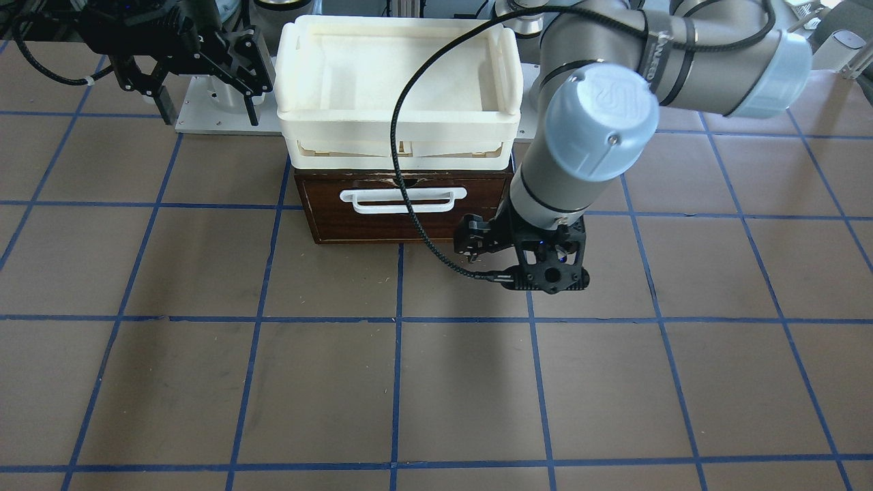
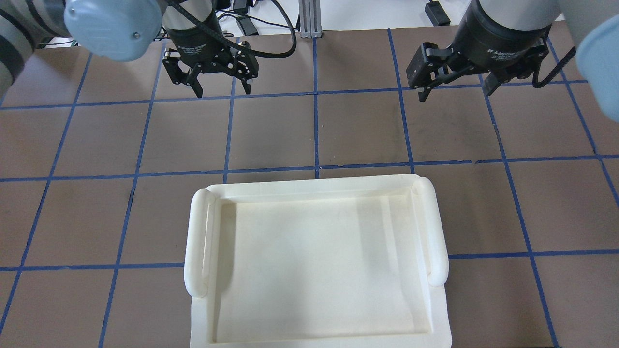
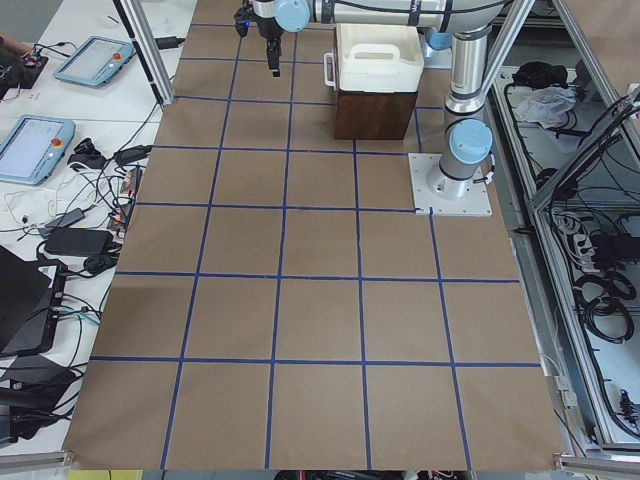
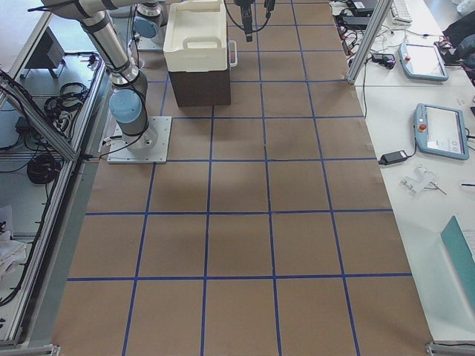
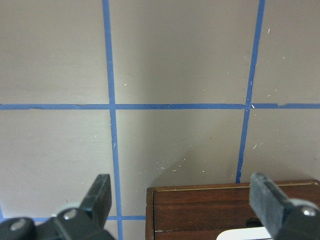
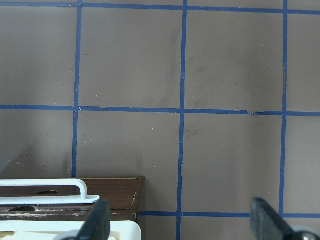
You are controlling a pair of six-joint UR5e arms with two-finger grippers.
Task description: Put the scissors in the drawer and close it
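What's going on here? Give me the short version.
Nothing is being held right now. Both hands are open and empty. The left hand hovers in front of one corner of the drawer, and the right hand hangs off towards the other side. The drawer's dark front, with its white handle, looks pushed in under the cream tray. The scissors show in no view, so I can't tell whether they are inside.

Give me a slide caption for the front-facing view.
Drawer shut beneath cream tray; left tool and right tool open, empty; no scissors visible.
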